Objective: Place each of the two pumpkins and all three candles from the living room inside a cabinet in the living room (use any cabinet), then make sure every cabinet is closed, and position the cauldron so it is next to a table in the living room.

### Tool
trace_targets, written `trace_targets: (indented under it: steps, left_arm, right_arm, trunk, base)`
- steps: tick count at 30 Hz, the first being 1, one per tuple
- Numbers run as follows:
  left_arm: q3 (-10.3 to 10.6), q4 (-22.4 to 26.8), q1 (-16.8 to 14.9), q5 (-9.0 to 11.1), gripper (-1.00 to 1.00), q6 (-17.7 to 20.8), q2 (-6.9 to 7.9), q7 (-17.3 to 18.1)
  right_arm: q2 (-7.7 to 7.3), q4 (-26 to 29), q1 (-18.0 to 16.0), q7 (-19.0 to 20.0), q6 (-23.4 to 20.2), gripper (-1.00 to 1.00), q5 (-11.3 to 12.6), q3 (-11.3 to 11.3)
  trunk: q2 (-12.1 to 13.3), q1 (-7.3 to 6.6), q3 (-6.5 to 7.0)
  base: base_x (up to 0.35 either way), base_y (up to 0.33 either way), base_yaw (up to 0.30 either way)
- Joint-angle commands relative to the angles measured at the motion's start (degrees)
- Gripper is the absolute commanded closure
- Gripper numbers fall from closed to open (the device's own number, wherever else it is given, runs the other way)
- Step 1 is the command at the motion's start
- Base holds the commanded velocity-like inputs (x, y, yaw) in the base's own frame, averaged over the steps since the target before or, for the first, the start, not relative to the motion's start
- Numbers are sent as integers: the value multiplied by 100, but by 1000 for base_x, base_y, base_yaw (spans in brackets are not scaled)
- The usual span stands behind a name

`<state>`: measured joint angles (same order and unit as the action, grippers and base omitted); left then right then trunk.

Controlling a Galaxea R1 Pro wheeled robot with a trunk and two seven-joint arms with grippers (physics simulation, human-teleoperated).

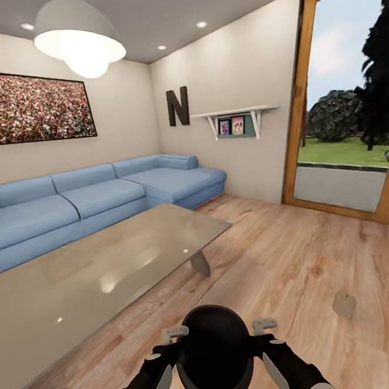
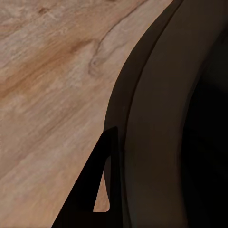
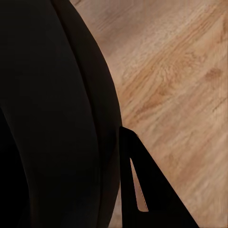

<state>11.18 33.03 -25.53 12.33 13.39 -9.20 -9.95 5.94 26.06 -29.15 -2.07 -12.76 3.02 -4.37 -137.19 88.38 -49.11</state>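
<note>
Two tools [image 1: 216, 358] clamping empty cauldron [image 1: 214, 349]

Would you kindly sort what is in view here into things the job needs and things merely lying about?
Job:
cauldron, between left gripper and right gripper
coffee table
candle on the floor

Lying about:
blue sofa
wall shelf
framed picture

head: high, forward-down | wrists: close on cauldron [image 1: 214, 352], shared
</note>
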Motion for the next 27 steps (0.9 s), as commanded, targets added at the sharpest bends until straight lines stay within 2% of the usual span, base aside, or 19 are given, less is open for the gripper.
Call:
trace_targets:
  steps: [1, 18, 27]
  left_arm:
    - [16, 10, -4, -21, 100, 32, 6, -60]
    - [16, 10, -4, -21, 100, 32, 6, -60]
    - [16, 10, -4, -21, 100, 32, 6, -60]
  right_arm:
    - [-5, 22, -3, -22, -33, 100, 32, -29]
    - [-5, 114, -3, -22, -62, 100, 32, -29]
    - [-5, 144, -3, -22, -77, 100, 32, -29]
  trunk:
    - [-3, 0, -5]
    - [-3, 0, -5]
    - [-3, 0, -5]
  base:
    - [162, -207, 271]
    - [104, -205, 271]
    - [192, -118, 271]
